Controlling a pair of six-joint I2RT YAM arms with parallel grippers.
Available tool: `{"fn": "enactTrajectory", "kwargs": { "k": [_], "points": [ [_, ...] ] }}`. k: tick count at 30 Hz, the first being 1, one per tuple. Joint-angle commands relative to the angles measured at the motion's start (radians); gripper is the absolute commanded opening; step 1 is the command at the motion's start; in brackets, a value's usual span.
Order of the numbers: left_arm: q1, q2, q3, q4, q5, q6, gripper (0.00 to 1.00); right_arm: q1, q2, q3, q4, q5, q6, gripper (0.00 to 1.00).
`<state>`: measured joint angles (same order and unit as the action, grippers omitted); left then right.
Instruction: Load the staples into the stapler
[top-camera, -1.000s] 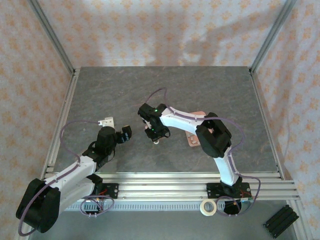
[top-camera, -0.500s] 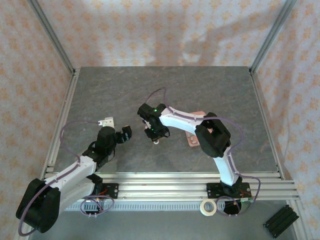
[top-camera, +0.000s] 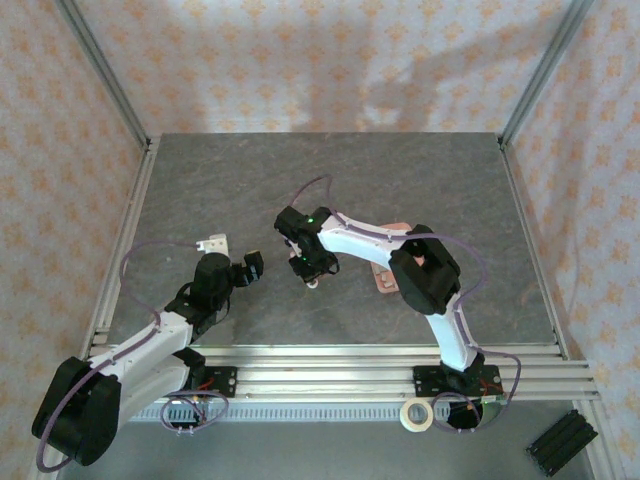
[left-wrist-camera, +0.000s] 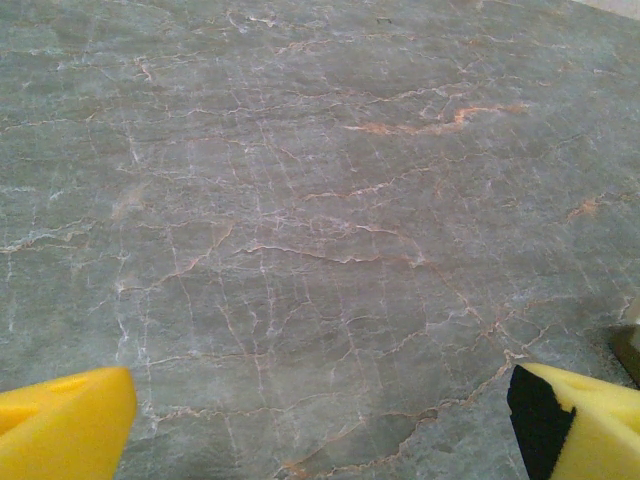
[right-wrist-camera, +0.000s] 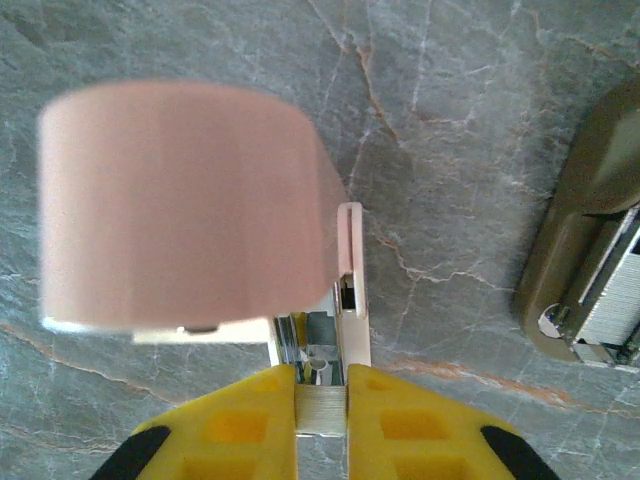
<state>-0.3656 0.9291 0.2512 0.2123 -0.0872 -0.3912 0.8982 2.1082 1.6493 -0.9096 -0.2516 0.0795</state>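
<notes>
Staples (right-wrist-camera: 320, 400) sit pinched in the right gripper (right-wrist-camera: 321, 425), a short silvery-grey strip clamped tight between the two yellow fingertips (right-wrist-camera: 240, 430). In the right wrist view the strip's long axis runs straight out from the fingers and up the picture. Its far end is nosed into the metal channel of the pink stapler (right-wrist-camera: 190, 210). How far in it reaches I cannot tell.

That stapler's pink lid is raised toward the camera, blurred, and covers the left of the channel. A white side rail stands just right of the strip's line. So the strip lies dead centre in the grip, with the stapler directly ahead of the fingertips and touching them or nearly so.

Off to the right, apart from the grip, an olive-brown stapler (right-wrist-camera: 575, 230) lies open on the grey marbled table (left-wrist-camera: 300, 200), ribbed silver metal showing in its magazine.

From above, the right arm reaches in toward the table's middle with its wrist pointed down. The left gripper (left-wrist-camera: 320, 420) hovers beside it with its jaws spread wide, holding nothing.
</notes>
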Motion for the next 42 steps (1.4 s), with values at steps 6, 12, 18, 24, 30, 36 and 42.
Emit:
{"fn": "enactTrajectory", "kwargs": {
  "k": [6,12,18,24,30,36,42],
  "points": [
    [0.010,0.001,-0.013,0.021,-0.020,0.021,0.96,0.008,0.032,0.021,-0.011,0.014,-0.012,0.17],
    [0.010,0.004,-0.012,0.024,-0.020,0.021,0.96,0.008,0.033,0.021,-0.006,0.012,-0.009,0.17],
    [0.010,0.005,-0.011,0.023,-0.017,0.022,0.96,0.008,0.029,0.023,-0.001,0.004,-0.007,0.20],
    [0.011,0.003,-0.010,0.021,-0.016,0.023,0.96,0.008,0.020,0.026,-0.002,0.005,-0.005,0.23],
    [0.011,-0.002,-0.010,0.016,-0.016,0.023,0.96,0.008,-0.001,0.024,0.003,0.008,-0.003,0.24],
    [0.011,-0.006,-0.005,0.022,0.018,0.037,0.95,0.007,-0.074,-0.009,0.044,0.028,0.015,0.31],
    [0.011,0.049,0.026,0.080,0.165,0.057,0.95,-0.027,-0.209,-0.122,0.162,0.012,0.083,0.34]
  ]
}}
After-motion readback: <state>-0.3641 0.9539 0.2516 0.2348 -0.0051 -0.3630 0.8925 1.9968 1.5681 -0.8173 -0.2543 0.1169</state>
